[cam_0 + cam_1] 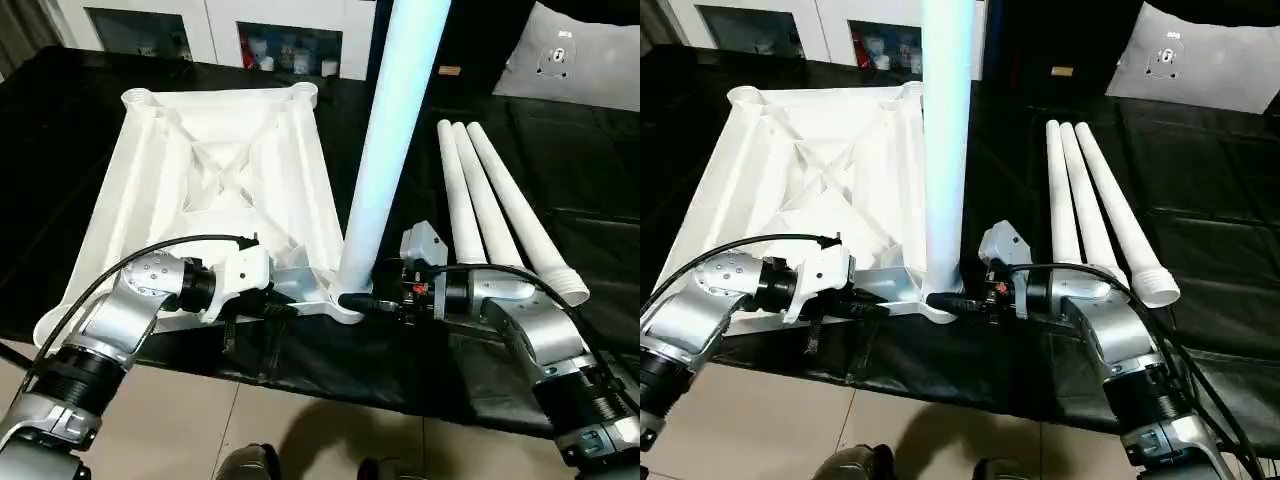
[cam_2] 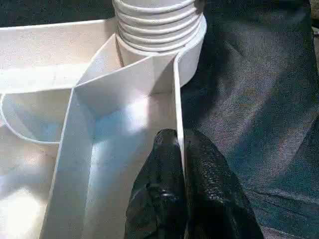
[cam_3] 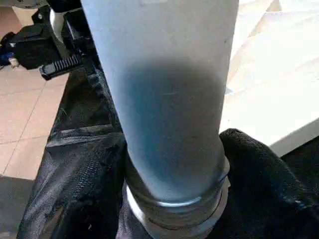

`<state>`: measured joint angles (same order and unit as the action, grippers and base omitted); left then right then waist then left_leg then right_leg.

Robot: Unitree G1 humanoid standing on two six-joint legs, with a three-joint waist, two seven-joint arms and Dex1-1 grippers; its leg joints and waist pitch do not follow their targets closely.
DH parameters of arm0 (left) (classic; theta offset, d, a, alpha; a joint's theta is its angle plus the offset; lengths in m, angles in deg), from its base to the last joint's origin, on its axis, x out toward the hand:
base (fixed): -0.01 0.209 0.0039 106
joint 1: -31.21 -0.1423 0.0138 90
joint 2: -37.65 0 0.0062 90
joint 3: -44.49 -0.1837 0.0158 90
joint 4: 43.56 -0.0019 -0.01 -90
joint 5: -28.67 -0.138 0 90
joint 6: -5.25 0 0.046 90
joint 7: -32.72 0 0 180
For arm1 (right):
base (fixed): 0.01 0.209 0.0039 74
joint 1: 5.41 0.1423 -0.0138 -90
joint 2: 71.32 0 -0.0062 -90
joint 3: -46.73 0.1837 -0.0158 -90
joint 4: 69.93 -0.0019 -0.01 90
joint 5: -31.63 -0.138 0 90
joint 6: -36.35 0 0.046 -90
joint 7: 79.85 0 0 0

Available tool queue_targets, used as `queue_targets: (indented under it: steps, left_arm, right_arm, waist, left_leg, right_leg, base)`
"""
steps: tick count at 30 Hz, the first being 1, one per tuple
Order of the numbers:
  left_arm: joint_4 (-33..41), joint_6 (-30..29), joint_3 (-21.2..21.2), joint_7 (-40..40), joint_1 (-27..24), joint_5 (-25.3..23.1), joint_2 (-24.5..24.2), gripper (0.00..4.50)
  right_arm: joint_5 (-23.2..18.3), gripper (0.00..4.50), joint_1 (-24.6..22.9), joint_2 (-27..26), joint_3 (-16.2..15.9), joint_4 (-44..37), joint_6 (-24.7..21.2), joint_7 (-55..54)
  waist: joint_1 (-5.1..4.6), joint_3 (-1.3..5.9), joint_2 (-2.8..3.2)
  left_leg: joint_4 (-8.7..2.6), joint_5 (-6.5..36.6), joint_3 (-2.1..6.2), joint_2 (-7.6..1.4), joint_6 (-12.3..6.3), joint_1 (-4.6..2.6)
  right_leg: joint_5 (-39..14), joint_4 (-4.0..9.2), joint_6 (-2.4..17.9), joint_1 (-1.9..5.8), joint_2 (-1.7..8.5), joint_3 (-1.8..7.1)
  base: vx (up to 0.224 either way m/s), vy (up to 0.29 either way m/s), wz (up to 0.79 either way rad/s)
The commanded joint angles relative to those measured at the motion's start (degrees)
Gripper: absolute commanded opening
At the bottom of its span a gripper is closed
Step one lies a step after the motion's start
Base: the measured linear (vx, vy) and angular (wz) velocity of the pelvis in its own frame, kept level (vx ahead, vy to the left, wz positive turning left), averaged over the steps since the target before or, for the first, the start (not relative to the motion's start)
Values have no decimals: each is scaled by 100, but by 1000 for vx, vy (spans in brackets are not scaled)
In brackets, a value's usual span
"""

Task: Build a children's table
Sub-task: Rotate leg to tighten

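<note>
Nearest to me, at the front edge of the worktop (image 1: 560,160), are my two silver forearms, one on each side of the near right corner of the tabletop (image 1: 215,170). My left gripper (image 2: 182,149) is clenched on the thin side wall of the tabletop, just beside the corner socket (image 2: 192,52): one black finger is inside the wall and one is outside, and both press on it. My right gripper (image 1: 375,303) is at the base of the upright leg (image 1: 385,150), and its black fingers (image 3: 264,184) lie on both sides of the leg's lower end. I cannot tell if they press the leg or only stand close around it.

On the worktop, which is covered with a black sheet, the white tabletop lies upside down, so its ribs and the crossed braces in the middle face up. It takes the left half of the worktop, and its near edge reaches the front edge. The upright leg stands in the near right corner socket, and its ribbed end sits in the ring of the socket. Two more round sockets are at the far corners of the tabletop.

Three other white legs (image 1: 495,205) lie flat on the right half of the worktop, side by side and touching.
</note>
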<state>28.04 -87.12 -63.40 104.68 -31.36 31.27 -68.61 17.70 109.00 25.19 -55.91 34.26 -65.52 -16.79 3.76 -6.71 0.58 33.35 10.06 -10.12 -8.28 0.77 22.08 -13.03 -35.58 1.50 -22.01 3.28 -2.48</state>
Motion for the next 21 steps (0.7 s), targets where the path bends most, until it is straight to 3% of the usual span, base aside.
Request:
queue_targets:
  steps: [1, 3, 6, 9, 13, 14, 18, 21]
  left_arm:
    - [-34, 33, -255, 186, -34, -119, 29, 0]
    - [-20, -39, -218, 123, -34, -102, 48, 0]
    - [152, -567, 87, -397, -13, 99, 297, 0]
    - [302, -1030, 282, -927, -8, 171, 560, 0]
    - [465, -1590, 420, -1783, -10, 39, 998, 0]
    - [544, -1965, 534, -2401, 50, -39, 1386, 0]
    - [617, -2374, 703, -3291, 232, -151, 2055, 0]
    - [717, -2566, 682, -3638, 308, -199, 2372, 0]
  right_arm:
    - [-9, 264, -49, 16, -73, -10, -68, 127]
    - [-12, 264, -86, 0, -74, -25, -106, 91]
    - [104, 264, -253, -386, 75, -7, -301, -795]
    - [275, 264, -386, -843, 125, 38, -291, -1606]
    - [543, 264, -453, -1474, 98, 264, -381, -2632]
    - [667, 264, -388, -1863, 119, 495, -401, -3233]
    - [650, 264, -150, -2429, 427, 872, -489, -4142]
    - [755, 264, -14, -2638, 560, 1099, -417, -4639]
  waist:
    - [1, 436, 28]
    - [-6, 403, 23]
    - [-17, 373, 40]
    - [-70, 333, 45]
    - [-161, 284, 52]
    - [-176, 271, 57]
    - [-204, 274, 44]
    - [-173, 345, 51]
  left_leg:
    - [-341, 608, 168, -531, -555, -127]
    - [-354, 682, 168, -535, -518, -127]
    - [-379, 844, 169, -545, -431, -137]
    - [-428, 1297, 202, -531, -102, -138]
    - [-459, 1665, 224, -515, 97, -153]
    - [-463, 1684, 228, -511, 109, -147]
    - [-471, 1625, 233, -496, 81, -139]
    - [-441, 953, 202, -462, -213, -109]
  right_leg:
    - [325, 317, 1798, 258, 592, 305]
    - [183, 333, 1772, 237, 586, 309]
    - [-64, 359, 1761, 212, 588, 322]
    - [-946, 431, 1617, 197, 611, 343]
    - [-1590, 504, 1400, 142, 610, 375]
    - [-1673, 512, 1344, 135, 612, 383]
    - [-1759, 548, 1220, 129, 612, 391]
    - [-892, 510, 1237, 183, 580, 360]
  base:
    - [0, 0, 0]
    - [0, 0, 0]
    - [0, 0, 0]
    - [0, 0, 0]
    - [0, 0, 0]
    - [0, 0, 0]
    - [0, 0, 0]
    - [0, 0, 0]
